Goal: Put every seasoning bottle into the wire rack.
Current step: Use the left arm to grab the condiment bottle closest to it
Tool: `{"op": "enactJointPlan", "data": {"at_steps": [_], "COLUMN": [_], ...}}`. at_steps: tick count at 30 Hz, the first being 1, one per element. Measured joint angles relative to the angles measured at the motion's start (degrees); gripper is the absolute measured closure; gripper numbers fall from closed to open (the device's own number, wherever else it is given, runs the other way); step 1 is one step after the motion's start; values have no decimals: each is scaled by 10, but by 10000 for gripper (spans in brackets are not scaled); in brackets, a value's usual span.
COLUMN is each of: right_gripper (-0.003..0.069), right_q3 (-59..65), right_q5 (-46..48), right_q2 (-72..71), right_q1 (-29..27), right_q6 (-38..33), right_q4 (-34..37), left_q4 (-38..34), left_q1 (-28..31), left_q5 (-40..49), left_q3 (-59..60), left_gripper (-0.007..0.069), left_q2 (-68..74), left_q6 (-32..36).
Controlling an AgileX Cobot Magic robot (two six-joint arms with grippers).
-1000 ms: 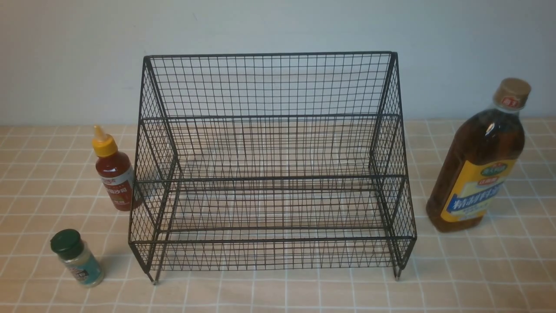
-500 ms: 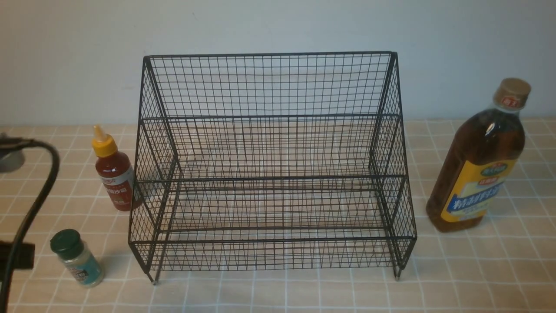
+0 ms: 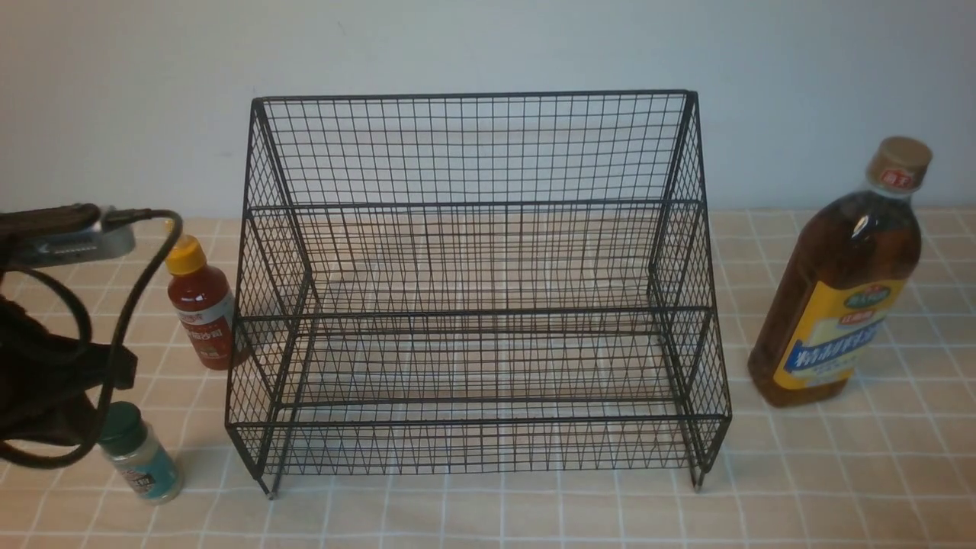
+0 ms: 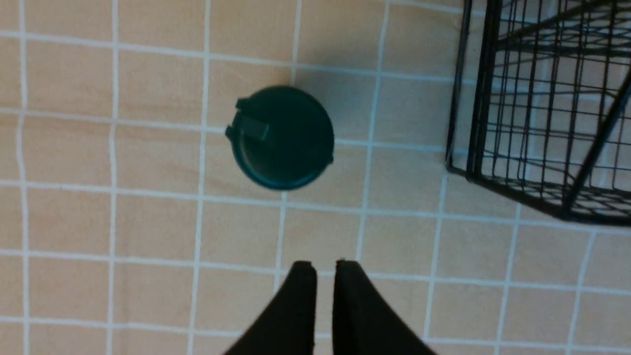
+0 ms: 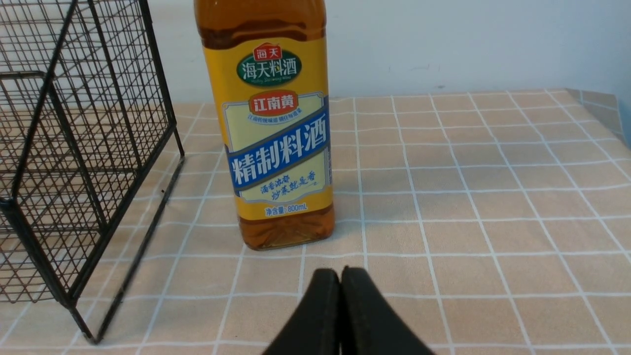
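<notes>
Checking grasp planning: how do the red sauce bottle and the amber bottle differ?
Size: the amber bottle is taller and wider; the red sauce bottle is smaller.
Top: the sauce bottle has a yellow nozzle cap, the amber bottle a flat tan one.
Side: the sauce bottle is left of the rack, the amber bottle right.
Shared: both stand upright, unracked.

Black wire mesh with a smooth, metallic look forms the rack [image 3: 473, 313]. Clear, glossy walls encase the amber-brown bottle [image 3: 839, 282], its printed label smooth, its tan cap [image 3: 900, 164] duller. Shiny red plastic makes up the sauce bottle [image 3: 202, 313], topped by a yellow plastic nozzle cap [image 3: 185, 257]. The small shaker [image 3: 149, 465] looks see-through beneath a dark green plastic cap [image 4: 283, 138]. Checked material covers the bench [image 3: 610, 511], matt like the pale wall [image 3: 488, 46].
</notes>
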Motion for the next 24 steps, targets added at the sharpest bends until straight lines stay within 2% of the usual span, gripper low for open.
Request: {"op": "enactJointPlan", "data": {"at_steps": [2, 11, 13, 16, 24], "right_gripper": [669, 669, 669, 669, 669], "right_q3": [0, 0, 0, 0, 0], "right_q5": [0, 0, 0, 0, 0], "right_q2": [0, 0, 0, 0, 0], "right_q1": [0, 0, 0, 0, 0], "right_q6": [0, 0, 0, 0, 0], "right_q4": [0, 0, 0, 0, 0], "left_q4": [0, 30, 32, 33, 33], "left_q1": [1, 1, 1, 1, 1], "left_q5": [-26, -82, -94, -115, -130], "left_q3": [0, 0, 0, 0, -1], "left_gripper": [510, 154, 107, 75, 81], "left_q2": [12, 53, 72, 99, 146], "left_q6": [5, 27, 27, 27, 27]}}
